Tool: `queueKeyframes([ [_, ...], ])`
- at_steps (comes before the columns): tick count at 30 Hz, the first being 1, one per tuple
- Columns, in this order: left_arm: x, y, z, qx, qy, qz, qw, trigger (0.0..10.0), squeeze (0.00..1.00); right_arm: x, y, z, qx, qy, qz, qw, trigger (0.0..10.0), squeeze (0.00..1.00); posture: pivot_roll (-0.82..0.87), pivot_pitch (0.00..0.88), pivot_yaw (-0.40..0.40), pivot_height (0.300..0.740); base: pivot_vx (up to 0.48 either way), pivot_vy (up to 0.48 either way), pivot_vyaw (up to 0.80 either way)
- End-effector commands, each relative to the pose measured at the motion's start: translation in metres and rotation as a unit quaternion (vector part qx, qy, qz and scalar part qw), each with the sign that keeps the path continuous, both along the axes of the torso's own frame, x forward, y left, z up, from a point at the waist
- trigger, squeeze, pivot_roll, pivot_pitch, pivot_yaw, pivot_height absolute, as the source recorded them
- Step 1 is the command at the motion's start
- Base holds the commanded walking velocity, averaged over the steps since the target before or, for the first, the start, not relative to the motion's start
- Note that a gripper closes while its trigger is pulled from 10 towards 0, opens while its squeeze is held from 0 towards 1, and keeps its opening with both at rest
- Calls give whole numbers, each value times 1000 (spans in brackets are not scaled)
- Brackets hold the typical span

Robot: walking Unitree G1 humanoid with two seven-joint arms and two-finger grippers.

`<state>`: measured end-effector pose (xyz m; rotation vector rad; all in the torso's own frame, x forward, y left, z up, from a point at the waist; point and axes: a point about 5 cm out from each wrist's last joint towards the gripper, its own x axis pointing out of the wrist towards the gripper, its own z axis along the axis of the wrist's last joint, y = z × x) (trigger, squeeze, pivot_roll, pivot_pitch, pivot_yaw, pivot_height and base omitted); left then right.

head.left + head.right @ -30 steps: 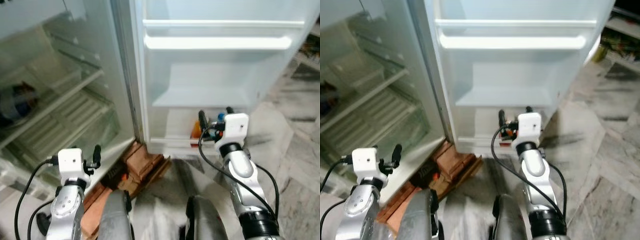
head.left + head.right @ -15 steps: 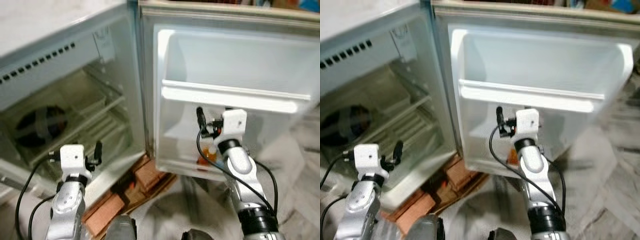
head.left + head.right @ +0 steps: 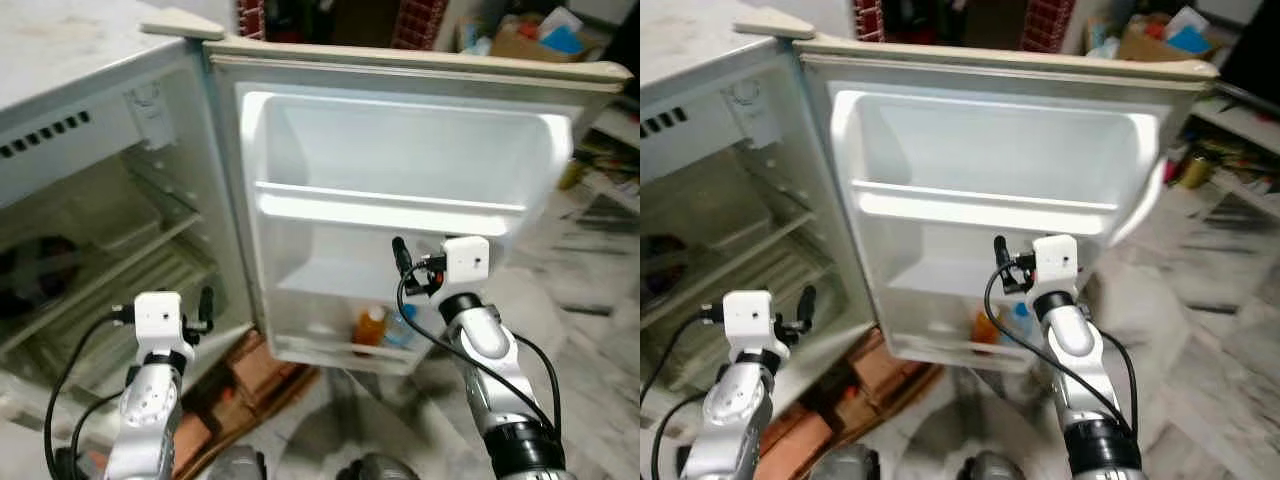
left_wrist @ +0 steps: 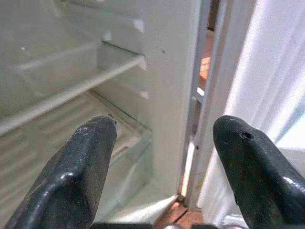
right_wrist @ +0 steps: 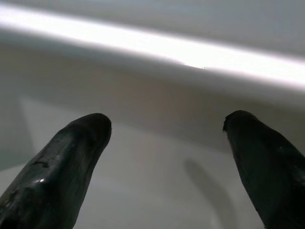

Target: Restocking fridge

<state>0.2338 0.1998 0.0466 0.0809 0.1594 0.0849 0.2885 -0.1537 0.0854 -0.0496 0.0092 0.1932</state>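
The fridge stands open before me. Its door (image 3: 400, 170) faces me with white shelves. In the door's bottom bin stand an orange bottle (image 3: 370, 326) and a clear bottle with a blue cap (image 3: 402, 322). My right gripper (image 5: 167, 129) is open and empty, held up in front of the door's middle shelf (image 3: 390, 212), above the two bottles. My left gripper (image 4: 162, 138) is open and empty too, low at the left, facing the fridge's inner shelves (image 4: 76, 86) near the hinge side.
Wire and glass shelves (image 3: 110, 265) fill the fridge body at left, with a dark object (image 3: 25, 270) on one. Reddish bricks (image 3: 255, 380) lie under the fridge's front. Boxes and clutter (image 3: 520, 35) stand behind the door. Marble floor (image 3: 600, 380) stretches to the right.
The camera has risen and pulled back, so the door's top edge and the fridge top now show. My right gripper now stands higher against the door, above the bottles.
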Motion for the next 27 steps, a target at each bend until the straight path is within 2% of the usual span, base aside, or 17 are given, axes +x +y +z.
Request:
queueKeyframes([
  [1, -4, 5, -4, 6, 13, 12, 1000, 10000, 0, 1, 9, -1, 9, 9, 24, 1000, 10000, 0, 102, 39, -18, 740, -382, -289, 0],
  [11, -4, 4, -5, 10, 17, 4, 1000, 10000, 0, -3, 24, -10, 30, 47, 99, 994, 10000, 0, 101, 42, -13, 740, -396, -272, 0],
  [15, -3, 3, -5, 17, 19, -7, 1000, 10000, 0, -4, 26, -12, 37, 53, 110, 992, 10000, 0, 104, 42, -12, 740, -325, -346, 0],
  [17, -3, 3, -6, 18, 22, -9, 1000, 10000, 0, -3, 25, -10, 38, 42, 103, 993, 10000, 0, 106, 41, -11, 740, 0, -431, 0],
  [21, -4, 6, -6, 15, 20, -7, 1000, 10000, 0, 1, 11, 2, 18, -8, 44, 999, 10000, 0, 107, 34, -2, 740, 0, -455, 0],
  [23, -4, 15, -1, 26, 12, -12, 1000, 10000, 0, 2, -3, 7, 4, -26, -1, 1000, 10000, 0, 106, 30, 9, 740, 0, -208, 0],
  [24, -4, 15, -1, 26, 12, -12, 1000, 10000, 0, 2, -3, 7, 4, -26, -1, 1000, 10000, 0, 106, 30, 9, 740, 0, 0, 0],
  [27, -7, 29, 2, 31, 21, -33, 999, 10000, 0, -1, -14, 7, 0, -29, -33, 999, 10000, 0, 106, 29, 18, 740, 0, 0, 0],
])
